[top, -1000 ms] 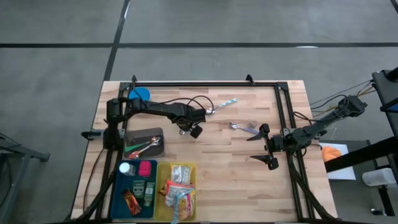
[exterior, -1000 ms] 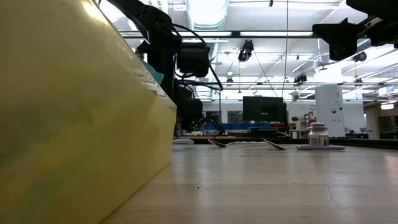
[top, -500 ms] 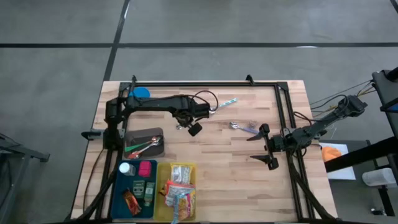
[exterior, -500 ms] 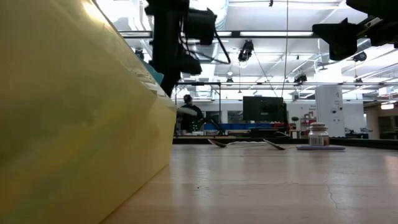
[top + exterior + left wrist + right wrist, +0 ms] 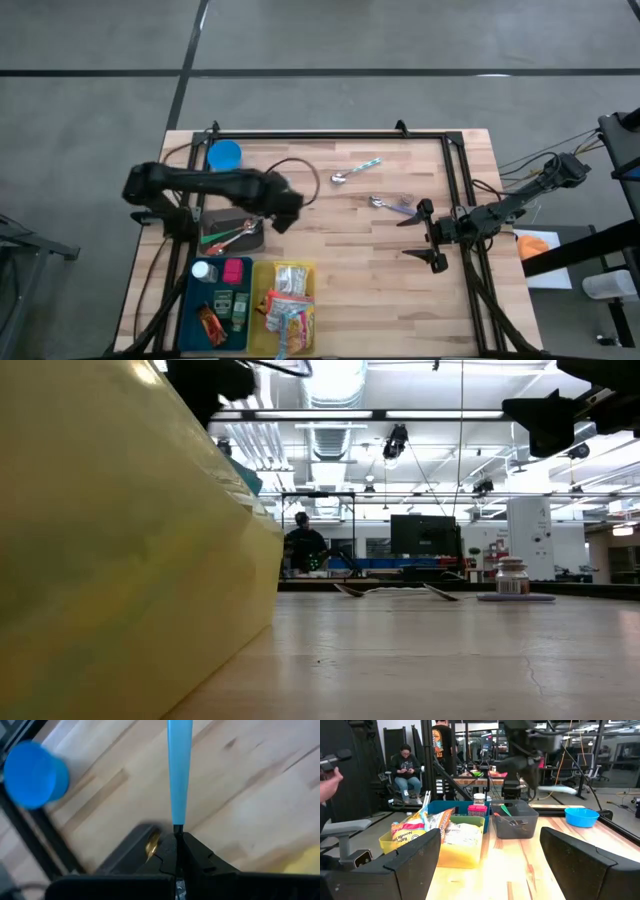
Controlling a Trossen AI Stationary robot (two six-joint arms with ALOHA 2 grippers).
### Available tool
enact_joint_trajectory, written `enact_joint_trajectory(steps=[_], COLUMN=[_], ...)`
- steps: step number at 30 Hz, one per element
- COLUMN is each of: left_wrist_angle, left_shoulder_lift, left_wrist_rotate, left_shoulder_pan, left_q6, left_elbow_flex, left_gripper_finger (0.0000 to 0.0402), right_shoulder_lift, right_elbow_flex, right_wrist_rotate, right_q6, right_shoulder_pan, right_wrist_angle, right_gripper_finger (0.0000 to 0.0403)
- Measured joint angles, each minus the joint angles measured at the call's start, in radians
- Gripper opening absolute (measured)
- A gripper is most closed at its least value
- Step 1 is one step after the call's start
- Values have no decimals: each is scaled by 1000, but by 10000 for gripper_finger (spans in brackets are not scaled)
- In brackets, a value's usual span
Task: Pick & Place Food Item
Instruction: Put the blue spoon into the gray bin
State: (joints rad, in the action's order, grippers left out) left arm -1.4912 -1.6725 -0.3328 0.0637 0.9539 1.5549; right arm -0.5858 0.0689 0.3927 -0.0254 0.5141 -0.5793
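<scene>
From above, the left gripper [image 5: 283, 212] hovers over the dark grey cutlery bin [image 5: 222, 214]; only its wrist camera reveals fingers clamped on a light-blue plastic utensil handle [image 5: 179, 770]. The right gripper [image 5: 428, 234] waits, fingers apart

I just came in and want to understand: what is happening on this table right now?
The left gripper is shut on a blue-handled utensil, holding it close to the grey utensil bin. The right gripper hangs open at the table's right side, holding nothing. Food packets lie in the yellow bin.
</scene>
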Motion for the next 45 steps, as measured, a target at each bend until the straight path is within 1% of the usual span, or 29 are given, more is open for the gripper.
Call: enact_joint_trajectory(steps=[4, 7, 11, 14, 17, 20, 28, 32, 36, 38, 40, 45], left_wrist_angle=[-66, -81, -79, -61, -7, 40, 241, 306, 319, 325, 321, 335], left_shoulder_lift=[89, 151, 211, 238, 255, 256, 257, 257, 258, 261, 265, 273], left_wrist_rotate=[7, 44, 72, 76, 74, 82, 182, 196, 199, 199, 197, 196], left_shoulder_pan=[88, 154, 242, 298, 329, 333, 333, 334, 334, 334, 334, 334], left_q6=[154, 264, 348, 352, 353, 352, 295, 274, 273, 273, 259, 225], left_elbow_flex=[-84, -155, -257, -333, -410, -484, -647, -695, -692, -686, -686, -686], left_gripper_finger=[7, 7, 7, 7, 7, 7, 7, 7, 9, 17, 35, 103], right_shoulder_lift=[0, 0, 0, 0, 0, 0, 0, 0, 0, 0, 0, 0], right_elbow_flex=[0, 0, 0, 0, 0, 0, 0, 0, 0, 0, 0, 0], right_wrist_rotate=[0, 0, 0, 0, 0, 0, 0, 0, 0, 0, 0, 0], right_q6=[0, 0, 0, 0, 0, 0, 0, 0, 0, 0, 0, 0], right_shoulder_pan=[0, 0, 0, 0, 0, 0, 0, 0, 0, 0, 0, 0], right_wrist_angle=[0, 0, 0, 0, 0, -1, 0, 0, 0, 0, -1, 0], right_gripper_finger=[338, 338, 338, 338, 338, 338, 338, 338, 338, 338, 338, 338])
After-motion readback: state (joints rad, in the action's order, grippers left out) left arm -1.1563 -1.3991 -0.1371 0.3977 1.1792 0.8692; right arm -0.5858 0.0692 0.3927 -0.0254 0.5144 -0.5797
